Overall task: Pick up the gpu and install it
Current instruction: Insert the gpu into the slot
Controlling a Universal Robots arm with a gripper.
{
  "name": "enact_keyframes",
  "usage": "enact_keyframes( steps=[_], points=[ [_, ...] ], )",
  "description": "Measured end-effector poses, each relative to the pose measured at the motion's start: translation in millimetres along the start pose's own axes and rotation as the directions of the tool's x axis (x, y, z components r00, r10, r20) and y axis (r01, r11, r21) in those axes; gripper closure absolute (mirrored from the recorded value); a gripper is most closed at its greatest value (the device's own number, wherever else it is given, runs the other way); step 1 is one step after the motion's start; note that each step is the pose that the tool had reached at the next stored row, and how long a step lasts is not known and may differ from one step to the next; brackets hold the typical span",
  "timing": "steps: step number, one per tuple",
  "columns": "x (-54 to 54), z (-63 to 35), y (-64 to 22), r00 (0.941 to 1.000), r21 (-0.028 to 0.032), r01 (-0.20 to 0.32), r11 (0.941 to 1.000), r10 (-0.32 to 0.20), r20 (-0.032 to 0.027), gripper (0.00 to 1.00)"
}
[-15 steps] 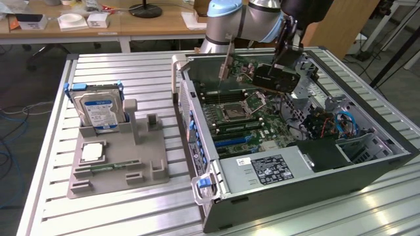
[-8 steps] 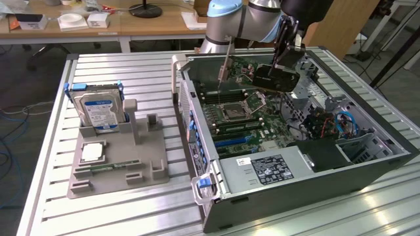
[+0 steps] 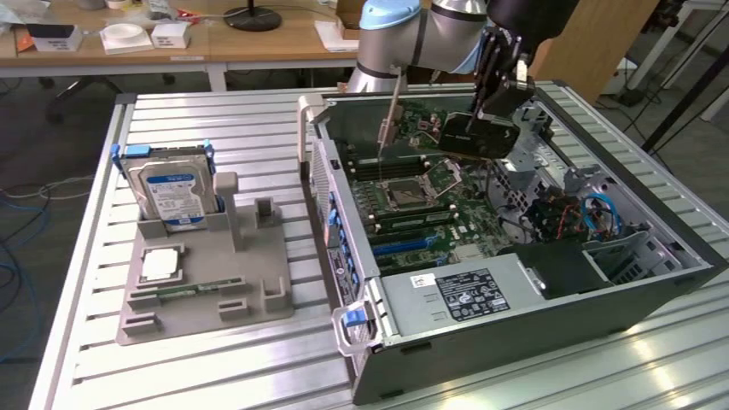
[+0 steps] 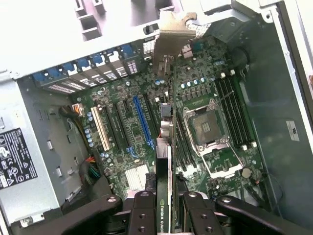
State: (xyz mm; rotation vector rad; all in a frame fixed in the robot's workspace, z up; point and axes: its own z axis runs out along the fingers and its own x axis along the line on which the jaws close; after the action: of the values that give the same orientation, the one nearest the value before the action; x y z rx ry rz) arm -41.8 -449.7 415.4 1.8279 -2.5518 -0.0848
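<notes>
gripper (image 4: 168, 208) over the open computer case (image 3: 513, 337), above the motherboard (image 4: 122, 161). fingers (image 4: 144, 210) drawn in narrow, one each side of the gpu (image 4: 166, 142), clamping it by one end.

gpu is off the board and seen edge-on from the wrist view. its long axis runs straight out from the fingers to its silver bracket (image 4: 173, 34), which faces the case's rear wall with the blue slot tabs (image 4: 105, 61).

key relation: the card's long axis lies at a slight angle to the expansion slots. it hangs between the blue slot (image 4: 142, 122) and the cpu socket (image 4: 208, 122), not over the blue slot itself.

in the exterior view the bracket (image 3: 392, 115) hangs at the far end of the case, and the slots lie nearer. card looks unseated, though i can't tell its height above the board.
</notes>
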Motion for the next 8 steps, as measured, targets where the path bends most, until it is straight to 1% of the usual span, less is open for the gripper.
enact_keyframes(
  steps=[4, 8],
  points=[
    [0.0, 0.0, 0.0, 0.9990, -0.0014, 0.044, 0.9990, -0.044, -0.0020, 0.74],
    [0.0, 0.0, 0.0, 0.9960, -0.0028, 0.089, 0.9960, -0.089, -0.0038, 0.74]
  ],
)
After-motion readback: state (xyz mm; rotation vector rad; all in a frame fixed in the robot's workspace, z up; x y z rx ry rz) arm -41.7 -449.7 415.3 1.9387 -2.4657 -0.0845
